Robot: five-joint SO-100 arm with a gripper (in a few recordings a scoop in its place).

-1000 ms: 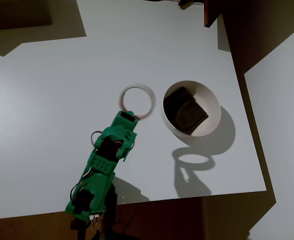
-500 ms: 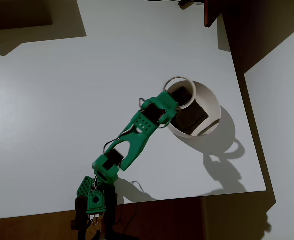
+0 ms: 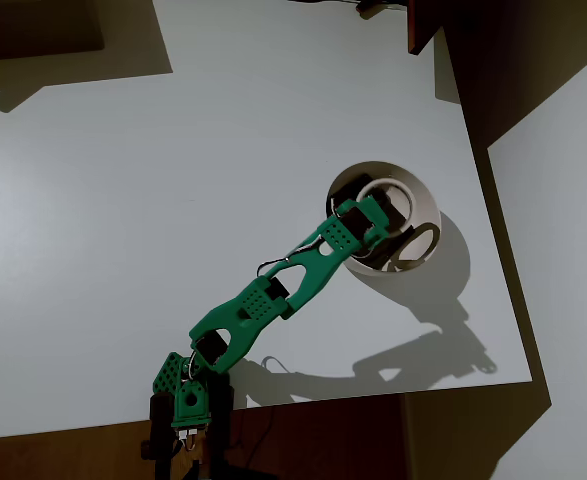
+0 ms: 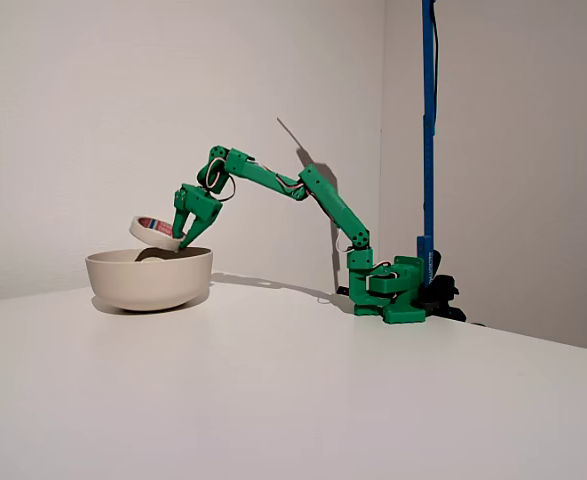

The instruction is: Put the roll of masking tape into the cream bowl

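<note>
Claw (image 4: 182, 238): clamped on tape (image 4: 154, 231), tilted above bowl (image 4: 151, 280). I'd lower it slightly, then release over the centre.

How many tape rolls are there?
1. The roll of masking tape is pinched in the green gripper, tilted just above the cream bowl. From overhead it hangs over the dark lump inside. No others are in sight.
</note>
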